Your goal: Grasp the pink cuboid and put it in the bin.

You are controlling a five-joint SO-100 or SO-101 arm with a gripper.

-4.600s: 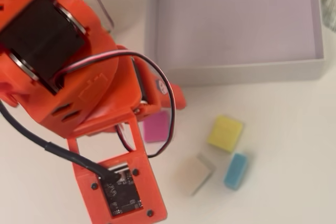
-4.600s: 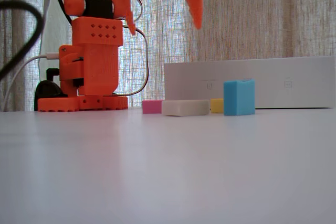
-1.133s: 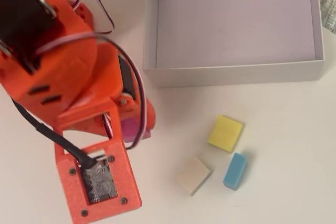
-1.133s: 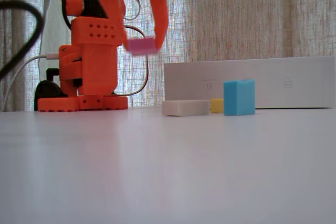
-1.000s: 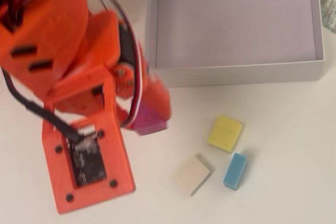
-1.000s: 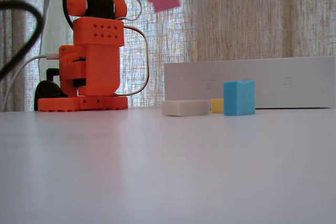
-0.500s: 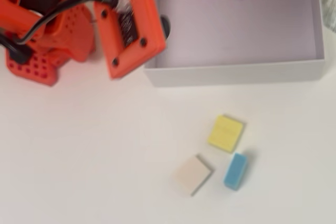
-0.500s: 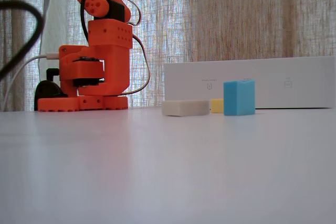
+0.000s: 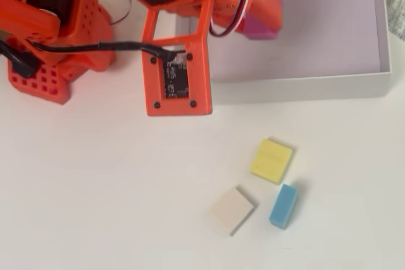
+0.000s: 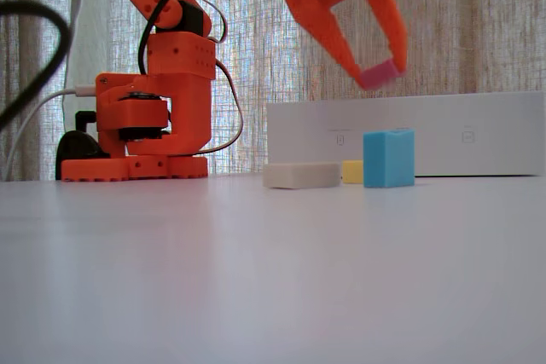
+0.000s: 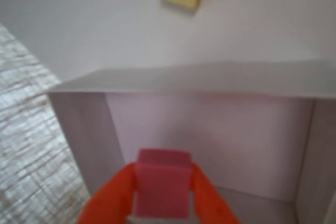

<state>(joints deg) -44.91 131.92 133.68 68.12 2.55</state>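
The pink cuboid (image 10: 380, 74) hangs in the air, with my orange gripper (image 10: 380, 76) shut on it just above the top edge of the bin (image 10: 478, 134). From overhead, the gripper (image 9: 258, 24) holds the cuboid (image 9: 259, 31) over the left part of the bin's pale lilac floor (image 9: 323, 30). In the wrist view the cuboid (image 11: 161, 190) sits between two orange fingers (image 11: 113, 200), with the bin's floor and white walls (image 11: 84, 129) below it.
A yellow block (image 9: 272, 160), a cream block (image 9: 232, 210) and a blue block (image 9: 283, 205) lie on the white table in front of the bin. The arm's base (image 10: 141, 125) and its cables stand at the left.
The cuboid was lifted off the table beside the base, then went up out of the fixed view. It now hangs to the right, over the bin.
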